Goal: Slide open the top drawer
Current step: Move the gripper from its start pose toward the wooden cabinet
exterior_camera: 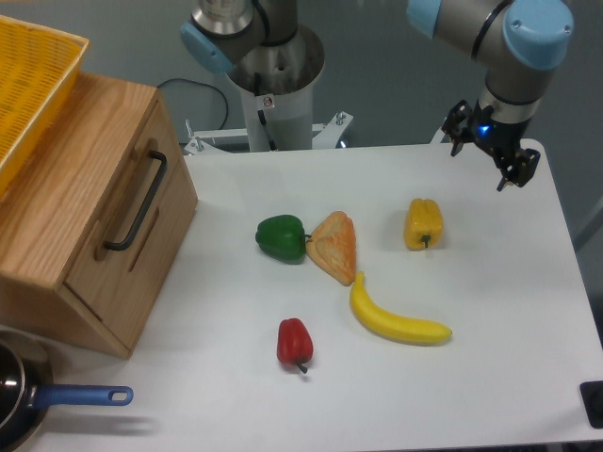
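Oak-fronted, the top drawer (132, 212) sits in the wooden cabinet (66, 188) at the left edge of the table (528, 377), closed flush with the cabinet face, its long black bar handle (138, 201) running along the front panel. The gripper (509, 169) hangs at the far right corner, well apart from the cabinet, with nothing between its fingers; they seem parted, though they are small and dark and I cannot tell for certain.

To do this well, the arm should cross above the green pepper (281, 237), the pastry-like wedge (334, 246), the yellow pepper (423, 223), the banana (396, 320) and the red pepper (294, 342), line the jaws across the bar near its middle, close on it, and pull straight out along the drawer's travel, likely toward the table's centre.

A yellow basket (33, 80) on the cabinet and a blue-handled pan (24, 400) are cut off by the frame. Any lower drawer is hard to make out.
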